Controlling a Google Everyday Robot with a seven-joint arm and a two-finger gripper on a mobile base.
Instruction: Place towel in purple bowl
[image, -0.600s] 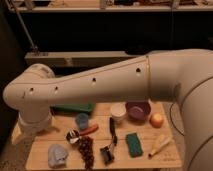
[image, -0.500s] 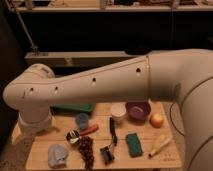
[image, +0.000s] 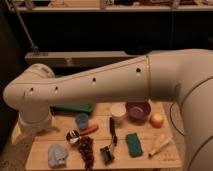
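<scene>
1. Dim room at the back, with dark shelving and a pale ledge running across behind a wooden table (image: 167, 161).
2. Crossed almost from side to side by a thick white arm (image: 100, 85), ending in a bulky joint above the table's left end.
3. Only part of the gripper itself in sight: a pale finger below that left joint, by the table's left edge. Taken as spread wide and empty, since nothing from the table is missing from its place.
4. Towel (image: 57, 154) lying crumpled at the front left corner of the table, untouched, near a dark bunch of grapes (image: 86, 150).
5. Purple bowl (image: 138, 110) upright at the back right, between a white cup (image: 118, 111) and an orange fruit (image: 157, 120), apparently empty and well apart from the towel.
6. Nothing of the task done yet, judging by this layout: reaching, grasping, lifting, carrying across and letting go all left.
7. Crowded surface otherwise: a blue cup (image: 82, 120) and a green tray (image: 72, 107) towards the back left, a flat green pad (image: 133, 144) and a black brush (image: 111, 142) in the middle, between towel and bowl.
</scene>
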